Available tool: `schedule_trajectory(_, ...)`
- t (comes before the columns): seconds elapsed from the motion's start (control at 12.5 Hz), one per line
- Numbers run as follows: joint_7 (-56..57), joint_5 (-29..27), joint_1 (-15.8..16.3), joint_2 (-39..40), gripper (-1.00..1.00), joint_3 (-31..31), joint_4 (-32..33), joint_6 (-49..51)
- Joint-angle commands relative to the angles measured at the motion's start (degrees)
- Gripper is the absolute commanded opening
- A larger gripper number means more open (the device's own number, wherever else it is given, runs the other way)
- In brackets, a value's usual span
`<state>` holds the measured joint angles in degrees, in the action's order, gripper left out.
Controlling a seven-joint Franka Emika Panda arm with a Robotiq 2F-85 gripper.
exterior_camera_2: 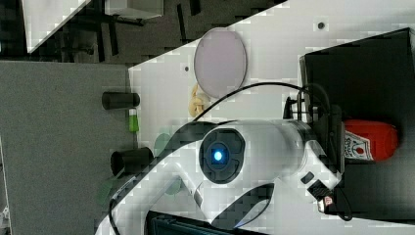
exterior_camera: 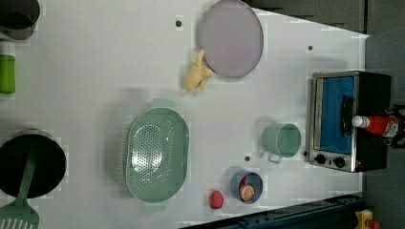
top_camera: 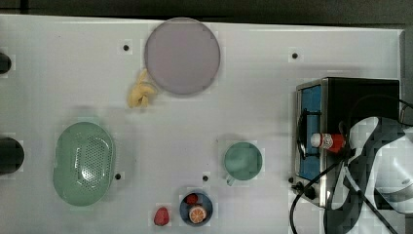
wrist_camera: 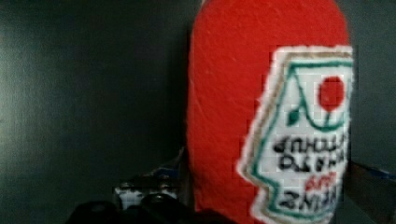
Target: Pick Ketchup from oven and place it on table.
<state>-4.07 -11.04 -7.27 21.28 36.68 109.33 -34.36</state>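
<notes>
On top of the black oven (top_camera: 363,95), at the top view's right edge, lies the ketchup bottle (top_camera: 330,142), on its side with the white cap pointing toward the glass door. We can see it in the left view too, stretched across the oven roof with the cap near the door handle, and in the right view its red body pokes out just past the end of the white arm (exterior_camera_2: 254,152).

We judge this to be the reach step: the bottle is not lifted yet, and the arm is leaning in over the oven. The gripper (exterior_camera_2: 337,139) sits right at the bottle, its dark fingers close beside the labelled part of the red body, and it stands wide open with nothing between the jaws that we could call held. Through the wrist view the bottle looms huge and close, label and all, so we are nearly on it.

What comes next, as we read it, is to settle the open fingers either side of the slim body and close across its narrow width, not along its length. After that it wants a clean lift off the roof and a carry to a bare patch of the white table (top_camera: 272,97), well clear of the green cup (top_camera: 242,161) nearby.
</notes>
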Motion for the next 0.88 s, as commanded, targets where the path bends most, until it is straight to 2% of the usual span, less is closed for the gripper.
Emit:
schedule_trajectory(0.08, 3.98, 0.10, -1.54, -0.68, 0.74, -0.25, -2.99, -1.67)
schedule_trajectory(0.16, 3.98, 0.10, -1.54, -0.49, 0.26, -0.26, -3.27, -1.73)
schedule_trajectory(0.4, 3.98, 0.16, -0.05, -3.25, 0.26, -0.39, -6.81, 1.03)
schedule_trajectory(0.64, 3.97, 0.65, 3.67, -10.20, 0.26, -0.71, -13.94, 18.93)
schedule_trajectory(0.72, 3.94, 1.11, 5.41, -12.20, 0.26, -2.02, -14.69, 23.68)
schedule_trajectory(0.88, 3.61, 1.89, 8.87, -14.47, 0.26, -7.10, -14.29, 25.17)
